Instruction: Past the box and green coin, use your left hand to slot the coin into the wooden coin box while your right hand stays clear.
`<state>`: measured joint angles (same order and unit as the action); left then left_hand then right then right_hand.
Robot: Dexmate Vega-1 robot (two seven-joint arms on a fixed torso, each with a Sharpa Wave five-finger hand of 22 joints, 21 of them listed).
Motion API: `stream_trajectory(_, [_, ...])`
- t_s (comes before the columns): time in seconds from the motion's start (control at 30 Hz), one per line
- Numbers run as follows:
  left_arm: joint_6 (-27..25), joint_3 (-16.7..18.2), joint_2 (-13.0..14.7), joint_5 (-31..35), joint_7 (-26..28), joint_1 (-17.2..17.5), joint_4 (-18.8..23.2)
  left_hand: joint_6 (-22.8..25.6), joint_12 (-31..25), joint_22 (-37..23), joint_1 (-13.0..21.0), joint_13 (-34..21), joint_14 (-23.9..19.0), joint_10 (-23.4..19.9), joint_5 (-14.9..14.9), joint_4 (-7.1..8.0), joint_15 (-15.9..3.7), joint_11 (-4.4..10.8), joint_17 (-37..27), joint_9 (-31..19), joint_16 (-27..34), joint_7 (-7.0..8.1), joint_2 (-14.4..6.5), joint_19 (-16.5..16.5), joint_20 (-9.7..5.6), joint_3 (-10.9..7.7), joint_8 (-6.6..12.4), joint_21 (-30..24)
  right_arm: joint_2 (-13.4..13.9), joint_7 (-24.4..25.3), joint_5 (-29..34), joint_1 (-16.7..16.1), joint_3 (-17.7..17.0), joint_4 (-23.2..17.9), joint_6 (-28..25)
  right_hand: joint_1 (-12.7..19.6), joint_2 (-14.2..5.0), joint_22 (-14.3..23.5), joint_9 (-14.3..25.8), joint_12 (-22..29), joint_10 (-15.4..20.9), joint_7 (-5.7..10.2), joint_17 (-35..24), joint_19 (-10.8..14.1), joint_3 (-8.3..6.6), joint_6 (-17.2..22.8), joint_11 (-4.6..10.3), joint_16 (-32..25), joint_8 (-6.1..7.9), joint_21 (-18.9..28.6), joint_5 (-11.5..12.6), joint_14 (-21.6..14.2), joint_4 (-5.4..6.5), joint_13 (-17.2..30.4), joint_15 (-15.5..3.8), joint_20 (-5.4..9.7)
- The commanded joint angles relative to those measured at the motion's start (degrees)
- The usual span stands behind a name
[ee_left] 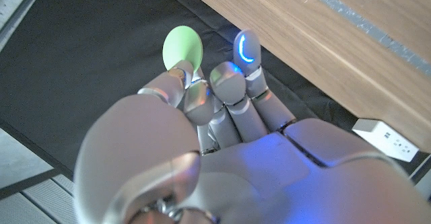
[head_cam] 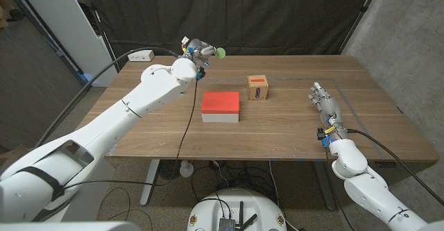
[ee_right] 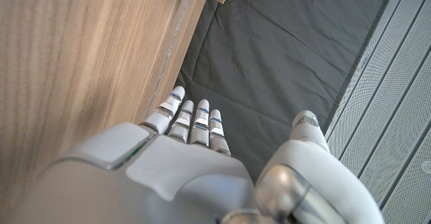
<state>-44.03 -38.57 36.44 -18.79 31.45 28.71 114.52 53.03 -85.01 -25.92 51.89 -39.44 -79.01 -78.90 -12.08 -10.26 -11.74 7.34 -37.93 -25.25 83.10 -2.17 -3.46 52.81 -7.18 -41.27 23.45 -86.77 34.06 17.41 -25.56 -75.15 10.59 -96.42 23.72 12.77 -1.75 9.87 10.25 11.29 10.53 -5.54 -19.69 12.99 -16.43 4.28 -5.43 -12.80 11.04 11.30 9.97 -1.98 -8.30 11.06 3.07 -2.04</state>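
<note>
My left hand is raised over the table's far left edge and pinches a green coin at its fingertips. In the left wrist view the green coin sticks out past the fingers of my left hand. The wooden coin box stands upright in the far middle of the table, a blue slot panel on its near face, well to the right of the coin. My right hand stays near the right edge, fingers straight and together, holding nothing; the right wrist view shows this right hand beside the tabletop.
A red-topped white box lies in the middle of the table, nearer than the coin box. A white power strip sits at the far left corner. A black cable runs across the table from my left wrist. Dark curtain behind.
</note>
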Motion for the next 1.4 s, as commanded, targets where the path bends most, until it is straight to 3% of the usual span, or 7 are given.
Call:
stream_trajectory(0.03, [-0.18, -5.98, -1.89, 13.47, -3.37, -2.99, -0.85, 6.26, -0.30, -0.26, 0.29, -0.17, 0.06, -0.01, -0.22, -0.10, -0.02, -0.44, -0.24, -0.20, 0.16, -1.76, 0.11, -0.41, -5.04, -0.26, -0.37, -0.48, -0.01, -0.04, -0.29, -0.42, -0.30, -0.03, 0.14, 0.46, 0.12, 0.14, 0.33, 0.31, 0.22, -0.19, 0.05, 0.03, -0.01, 0.00, -0.12, -0.27, 0.16, 0.09, 0.25, 0.05, -0.18, 0.07, -0.05, -0.15])
stream_trajectory(0.27, [-0.40, -9.68, -3.37, 21.15, -5.99, -4.97, -2.57, 6.39, -0.64, -0.39, 0.38, -0.77, -0.08, 0.17, -0.18, -0.01, 0.08, -0.91, -1.07, -0.20, 0.65, -1.96, -0.02, -0.45, -5.04, -0.33, -0.63, -0.64, -0.02, 0.13, -0.43, -0.95, -0.53, -0.37, 0.13, 0.47, 0.12, 0.14, 0.33, 0.28, 0.20, -0.24, 0.07, 0.00, -0.01, -0.09, -0.18, -0.26, 0.12, 0.06, 0.25, 0.06, -0.17, 0.07, 0.06, -0.16])
stream_trajectory(0.8, [-9.34, -19.84, -5.78, 38.02, -16.15, -12.61, -3.54, 6.71, -0.49, -0.04, 1.08, -0.64, 0.80, 0.11, -0.08, -0.29, 0.30, -2.04, -2.48, -0.46, 1.06, -3.29, 0.14, -1.40, -5.05, -0.41, -1.33, -0.11, -0.19, -0.02, -0.77, -1.48, -0.74, -0.18, 0.29, 0.49, 0.10, 0.15, 0.33, 0.26, 0.17, -0.24, 0.08, -0.05, 0.00, -0.15, -0.15, -0.32, 0.10, 0.02, 0.24, -0.13, -0.15, 0.07, 0.04, -0.25])
stream_trajectory(1.4, [-13.38, -29.85, -11.25, 50.31, -29.90, -21.58, -10.82, 7.34, -0.42, 0.05, 1.89, -0.54, 0.52, -0.03, 0.00, -0.08, 0.30, -1.97, -1.66, -1.32, 0.57, -3.09, 0.56, -1.35, -5.01, -0.10, -2.01, -0.23, -0.18, 0.02, -0.76, -1.56, -0.86, -0.14, 0.35, 0.51, 0.08, 0.15, 0.33, 0.26, 0.21, -0.27, 0.10, -0.07, 0.02, -0.21, -0.20, -0.33, 0.10, 0.00, 0.24, -0.19, -0.13, 0.07, 0.12, -0.22])
